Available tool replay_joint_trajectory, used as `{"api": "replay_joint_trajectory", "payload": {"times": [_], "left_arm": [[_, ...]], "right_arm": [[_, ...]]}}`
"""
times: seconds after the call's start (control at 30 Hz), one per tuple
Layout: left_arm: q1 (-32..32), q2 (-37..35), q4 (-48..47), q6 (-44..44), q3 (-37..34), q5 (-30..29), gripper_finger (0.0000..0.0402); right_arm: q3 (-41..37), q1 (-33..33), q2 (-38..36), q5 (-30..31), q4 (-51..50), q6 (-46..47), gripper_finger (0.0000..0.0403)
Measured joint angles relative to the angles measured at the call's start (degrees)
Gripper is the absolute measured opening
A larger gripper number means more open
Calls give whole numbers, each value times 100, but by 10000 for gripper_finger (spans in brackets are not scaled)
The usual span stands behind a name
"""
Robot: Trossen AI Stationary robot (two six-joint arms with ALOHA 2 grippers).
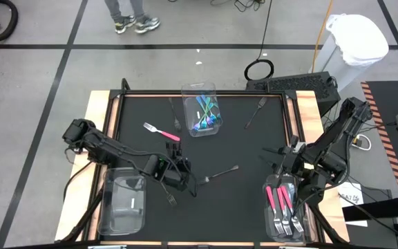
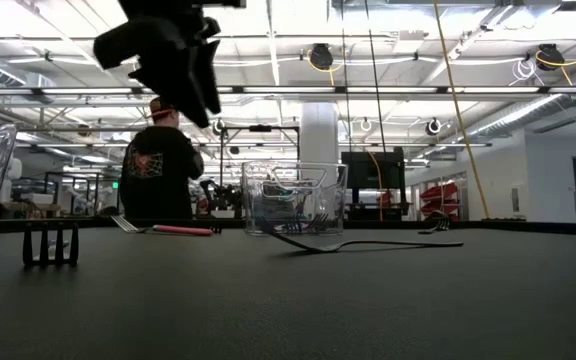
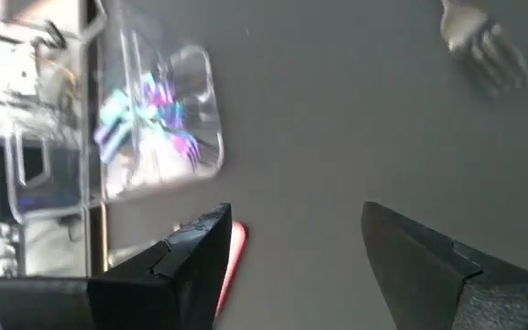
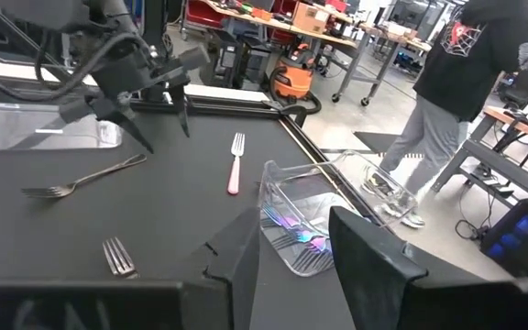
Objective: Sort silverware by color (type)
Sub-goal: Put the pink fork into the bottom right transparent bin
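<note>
Near the table's middle lay a pink-handled fork [image 1: 161, 131], with the left gripper [image 1: 179, 168] hovering unclenched and empty just beside it. It looked light, stiff and slippery; pinching mid-handle seemed safest. The right gripper was open and empty.

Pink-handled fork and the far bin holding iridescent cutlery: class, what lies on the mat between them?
In the high view, a dark fork lies between the pink-handled fork and the far bin.
</note>
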Motion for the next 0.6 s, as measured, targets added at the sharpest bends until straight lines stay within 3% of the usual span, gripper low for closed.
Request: {"api": "replay_joint_trajectory", "payload": {"times": [0.27, 0.6], "left_arm": [[256, -97, -830, -130, -32, 297, 246], [825, -988, -765, 368, -210, 725, 246]], "right_arm": [[0, 0, 0, -22, 32, 57, 130], [0, 0, 2, -175, 68, 63, 130]]}}
